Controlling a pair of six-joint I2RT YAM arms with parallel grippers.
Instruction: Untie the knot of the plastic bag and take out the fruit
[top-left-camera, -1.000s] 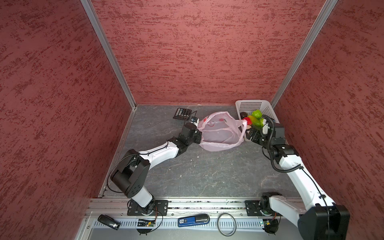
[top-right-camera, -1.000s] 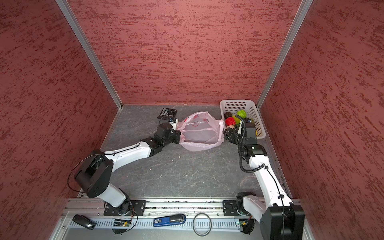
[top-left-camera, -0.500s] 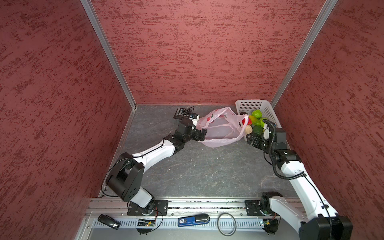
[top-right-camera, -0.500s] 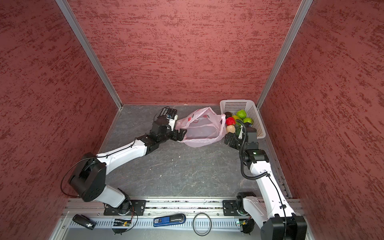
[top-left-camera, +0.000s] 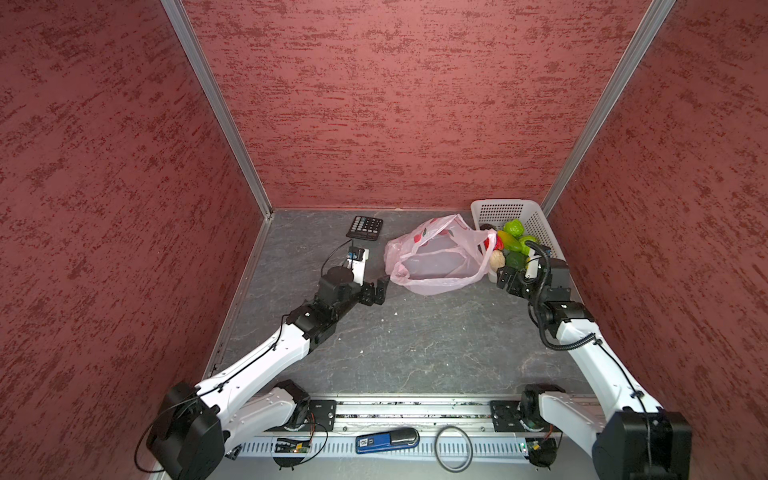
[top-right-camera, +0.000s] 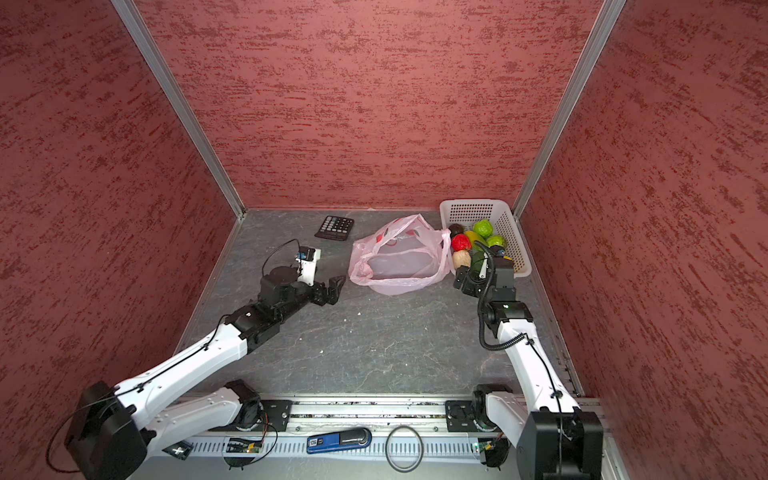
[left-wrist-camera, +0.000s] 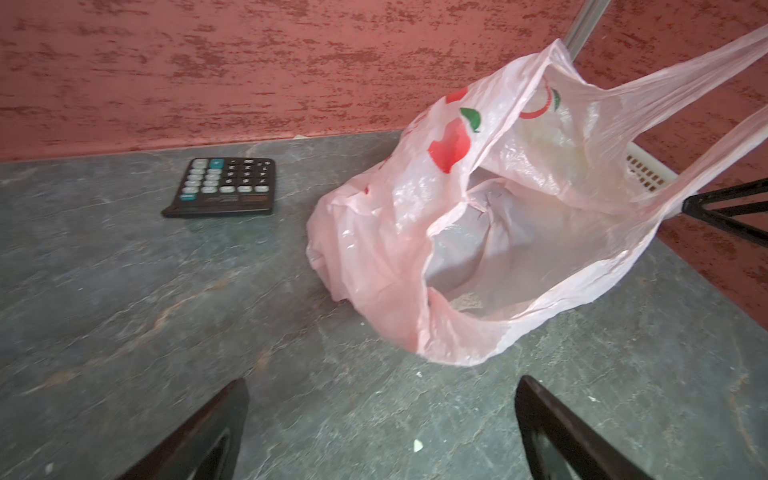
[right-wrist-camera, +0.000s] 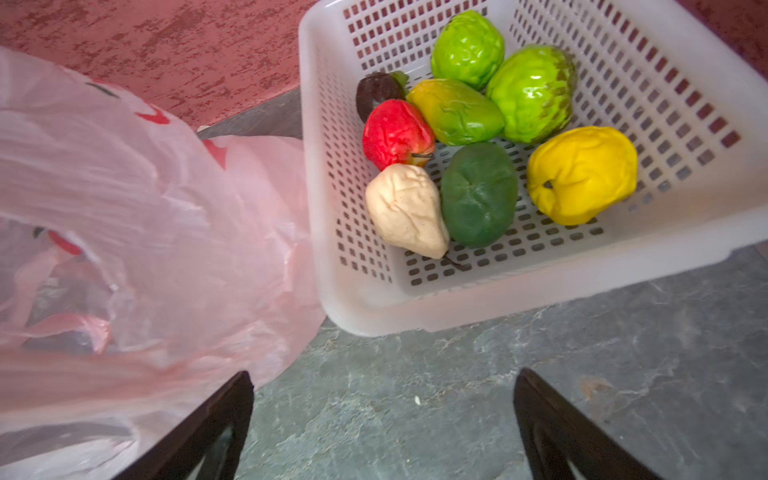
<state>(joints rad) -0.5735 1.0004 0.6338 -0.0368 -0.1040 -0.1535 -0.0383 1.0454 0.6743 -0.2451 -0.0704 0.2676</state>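
Note:
The pale pink plastic bag (top-left-camera: 436, 257) (top-right-camera: 395, 262) lies slack on the grey table at the back, its mouth gaping (left-wrist-camera: 498, 232) and its inside showing only film. No knot shows; the handle loops run apart. The fruit, several toy pieces, sits in the white basket (right-wrist-camera: 498, 307): red (right-wrist-camera: 397, 133), beige (right-wrist-camera: 405, 210), dark green (right-wrist-camera: 478, 195), yellow (right-wrist-camera: 582, 174) and others. My left gripper (top-left-camera: 374, 291) (left-wrist-camera: 382, 380) stands open and empty just left of the bag. My right gripper (top-left-camera: 505, 280) (right-wrist-camera: 384, 374) stands open before the basket, with bag film (right-wrist-camera: 145, 232) against one finger.
A black calculator (top-left-camera: 365, 227) (left-wrist-camera: 226, 187) lies at the back, left of the bag. The basket (top-right-camera: 473, 205) fills the back right corner against the red walls. A blue tool (top-left-camera: 386, 440) and a dark ring (top-left-camera: 454, 453) rest on the front rail.
The left gripper opened, let go of the bag's left edge and drew back to the front left. The bag sagged onto the table. The right gripper backed off slightly from the basket.

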